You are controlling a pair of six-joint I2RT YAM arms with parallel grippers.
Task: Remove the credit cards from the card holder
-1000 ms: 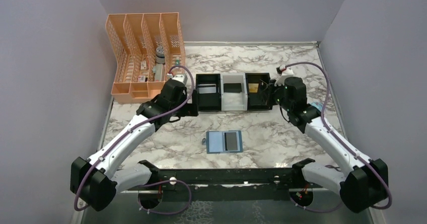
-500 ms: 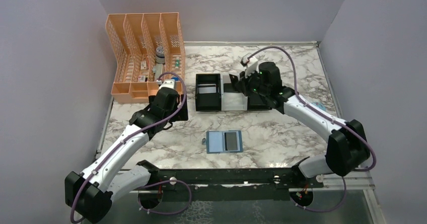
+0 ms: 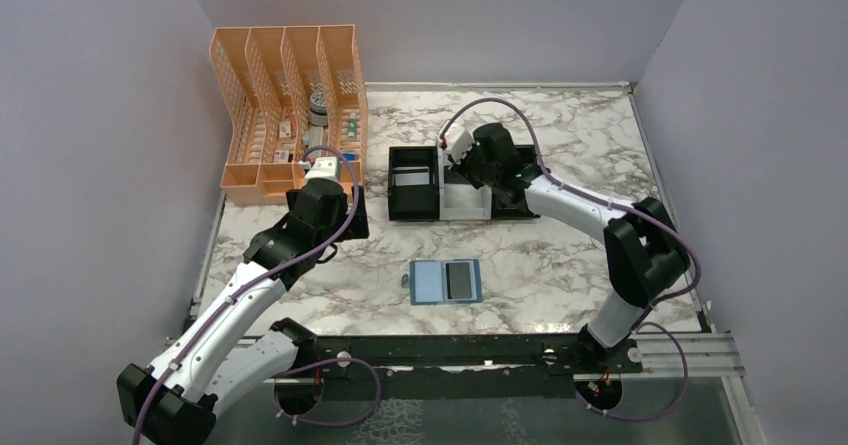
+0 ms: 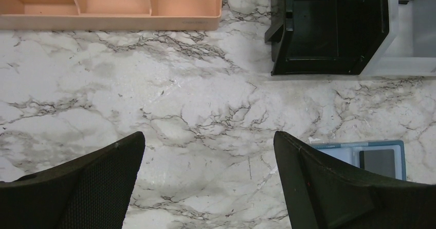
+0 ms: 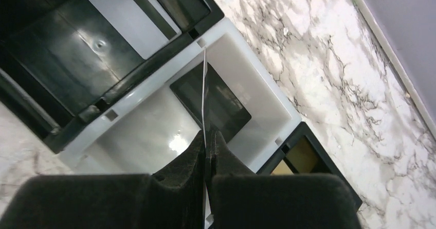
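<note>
The teal-blue card holder (image 3: 446,282) lies open on the marble, a dark card (image 3: 461,280) in its right pocket; the left wrist view shows the card holder (image 4: 337,149) beside my right finger. My left gripper (image 4: 208,136) hangs open over bare marble, left of it. My right gripper (image 5: 207,134) is shut on a thin card (image 5: 204,85), seen edge-on, above the tray's white middle compartment (image 5: 257,80). In the tray lie a black card (image 5: 226,108), a silver-grey card (image 5: 131,20) and a gold card (image 5: 301,157).
The black-and-white tray (image 3: 412,208) stands mid-table. An orange mesh organizer (image 3: 285,115) with small items fills the back left corner, close to my left arm. Grey walls close in the table on three sides.
My right arm swung left from the tray's right compartment to over its middle one, still shut. My left arm drew back from the tray a little to the left, staying open.
</note>
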